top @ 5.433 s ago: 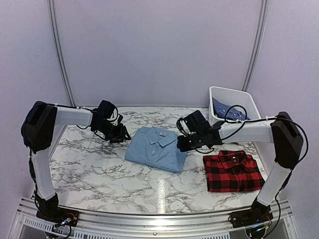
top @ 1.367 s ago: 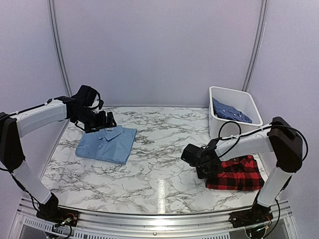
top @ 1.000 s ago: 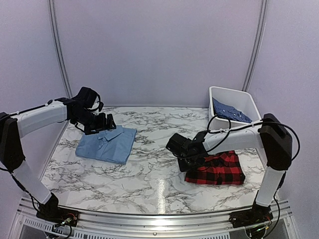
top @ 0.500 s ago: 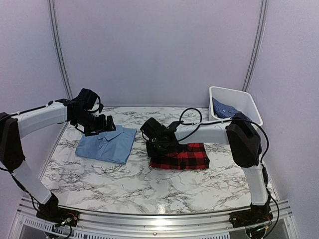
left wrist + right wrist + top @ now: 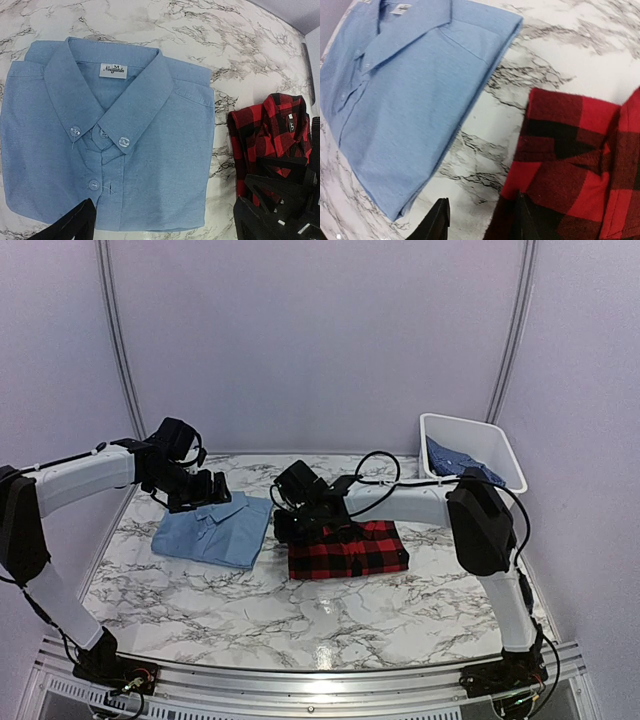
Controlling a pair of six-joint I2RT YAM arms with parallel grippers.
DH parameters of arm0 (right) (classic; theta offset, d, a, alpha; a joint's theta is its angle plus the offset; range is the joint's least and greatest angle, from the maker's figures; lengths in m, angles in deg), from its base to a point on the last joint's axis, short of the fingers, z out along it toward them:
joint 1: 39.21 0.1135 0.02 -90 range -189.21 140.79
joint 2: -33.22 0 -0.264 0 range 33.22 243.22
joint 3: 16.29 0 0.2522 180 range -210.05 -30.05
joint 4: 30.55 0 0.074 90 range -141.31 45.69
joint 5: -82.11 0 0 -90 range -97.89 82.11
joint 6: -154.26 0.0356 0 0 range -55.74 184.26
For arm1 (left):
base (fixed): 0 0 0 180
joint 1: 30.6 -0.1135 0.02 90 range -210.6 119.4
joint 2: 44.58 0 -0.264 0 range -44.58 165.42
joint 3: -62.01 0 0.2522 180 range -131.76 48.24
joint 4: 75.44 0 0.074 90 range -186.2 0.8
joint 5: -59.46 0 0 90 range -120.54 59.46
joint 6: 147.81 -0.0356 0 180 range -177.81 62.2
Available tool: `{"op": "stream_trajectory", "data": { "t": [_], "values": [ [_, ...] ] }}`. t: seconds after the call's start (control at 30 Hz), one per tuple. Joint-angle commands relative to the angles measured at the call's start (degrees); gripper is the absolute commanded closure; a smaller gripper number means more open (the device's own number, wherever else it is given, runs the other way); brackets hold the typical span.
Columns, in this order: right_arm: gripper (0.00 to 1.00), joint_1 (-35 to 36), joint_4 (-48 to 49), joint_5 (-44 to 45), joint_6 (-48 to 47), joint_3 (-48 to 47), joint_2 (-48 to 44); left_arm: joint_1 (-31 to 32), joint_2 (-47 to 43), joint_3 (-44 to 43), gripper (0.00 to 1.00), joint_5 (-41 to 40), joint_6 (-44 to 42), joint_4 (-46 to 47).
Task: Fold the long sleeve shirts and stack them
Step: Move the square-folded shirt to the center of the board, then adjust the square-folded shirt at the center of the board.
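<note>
A folded light blue shirt (image 5: 215, 535) (image 5: 125, 145) (image 5: 405, 95) lies collar-up at the left of the marble table. My left gripper (image 5: 208, 490) (image 5: 165, 225) hovers open over it, holding nothing. Just right of it lies a folded red-and-black plaid shirt (image 5: 355, 550) (image 5: 580, 165) (image 5: 265, 130), a strip of marble between the two. My right gripper (image 5: 288, 530) (image 5: 481, 222) is at the plaid shirt's left edge. Its jaws are apart, with one finger (image 5: 522, 220) over the plaid cloth and the other over bare marble. A darker blue patterned shirt (image 5: 450, 458) sits in the bin.
A white plastic bin (image 5: 460, 421) stands at the back right of the table. The right arm reaches across the middle from the right. Wall panels close off the back and sides.
The right gripper has dragged the plaid shirt leftward across the table to beside the blue shirt, and its jaws have parted. The left arm has risen and moved, its gripper opening fully.
</note>
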Motion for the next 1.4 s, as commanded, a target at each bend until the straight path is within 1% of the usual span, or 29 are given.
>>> {"op": "stream_trajectory", "data": {
  "t": [0.0, 0.1, 0.2, 0.3, 0.47, 0.6, 0.77, 0.87, 1.0, 1.13, 1.2, 1.27, 1.37],
  "values": [
    [0.57, -0.61, 4.98, -9.51, -2.33, -4.11, -1.21, -0.45, -0.62, 0.05, 0.01, -2.50, -0.13, 0.87],
    [0.51, -1.01, 8.01, -14.83, -1.91, -4.19, -0.38, -2.31, 0.02, -0.36, 0.01, -3.12, 0.04, 0.85],
    [0.50, -2.18, 11.39, -19.38, -0.37, -3.35, 0.31, -5.05, 1.18, -0.80, 0.01, -3.42, -0.59, 0.82],
    [0.49, -3.26, 13.18, -20.88, 0.62, -3.21, 1.22, -8.08, 3.17, -1.40, 0.01, -3.98, -1.25, 0.94],
    [0.48, -4.43, 14.78, -23.69, 2.18, -5.15, 4.49, -12.06, 5.00, -2.37, 0.01, -2.19, -1.29, 1.53],
    [0.48, -4.52, 15.13, -22.89, 2.44, -6.34, 7.16, -13.56, 4.81, -2.53, 0.01, -1.51, -1.57, 1.59],
    [0.48, -4.52, 15.61, -18.79, 2.89, -5.34, 8.24, -14.92, 4.18, -2.04, 0.01, -2.25, -2.13, 1.57],
    [0.48, -4.36, 16.36, -18.30, 3.13, -5.56, 9.70, -16.36, 4.60, -1.68, 0.01, -4.08, -1.84, 1.65],
    [0.49, -3.72, 15.98, -18.24, 3.45, -7.99, 12.44, -18.54, 5.83, -1.17, 0.01, -3.85, -0.74, 2.84],
    [0.52, -3.08, 16.04, -16.98, 3.59, -9.45, 14.40, -19.17, 6.30, -0.55, 0.01, -3.19, -0.18, 3.45],
    [0.56, -3.05, 16.08, -16.97, 3.87, -10.09, 15.34, -19.18, 5.90, -0.07, 0.01, -3.28, -0.09, 3.55],
    [0.62, -2.87, 16.28, -17.04, 3.89, -10.60, 16.03, -19.27, 5.29, 0.45, 0.01, -3.55, -0.13, 3.65],
    [0.78, -2.87, 15.52, -17.57, 2.83, -12.08, 16.58, -19.35, 4.82, 1.24, 0.01, -3.74, 0.03, 3.65]
  ]
}}
